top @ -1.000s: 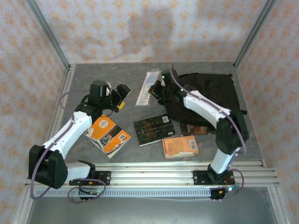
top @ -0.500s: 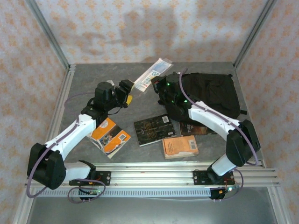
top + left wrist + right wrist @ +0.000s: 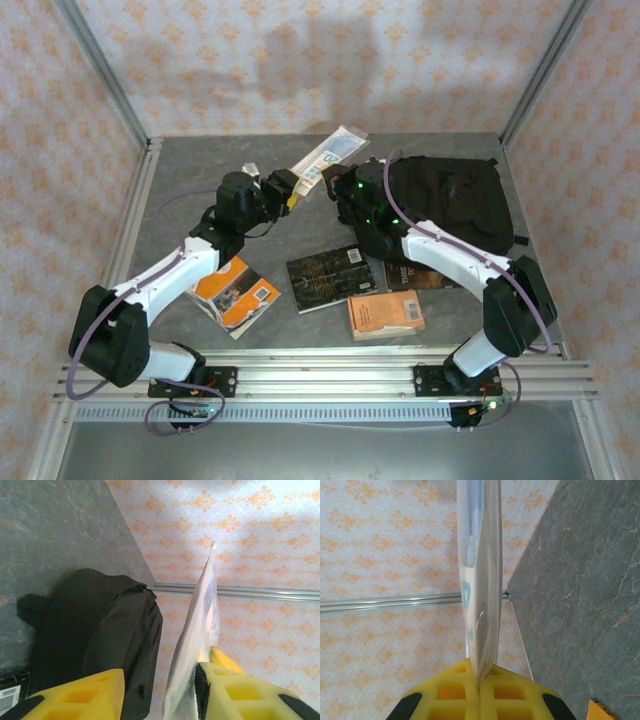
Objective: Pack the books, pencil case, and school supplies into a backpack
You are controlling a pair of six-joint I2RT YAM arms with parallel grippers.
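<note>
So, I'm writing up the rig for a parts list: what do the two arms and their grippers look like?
Both the left arm and right arm have white link shells, black joints and black bases. A purplish cable loops along each. The left gripper and right gripper have blocky yellow fingers with square recesses and black trim.

The far-left stretch of the grey table (image 3: 190, 170) lies bare, and a narrow bare strip runs between the books and the near rail. Mid-table is crowded: the left gripper (image 3: 288, 190) and right gripper (image 3: 335, 181) meet at the raised packet (image 3: 331, 156), and their arms bar the way across. The black backpack (image 3: 455, 205) fills the far right. The orange-and-white book (image 3: 236, 290), black book (image 3: 325, 277), dark brown book (image 3: 410, 278) and small orange book (image 3: 386, 313) take up the near half.
</note>
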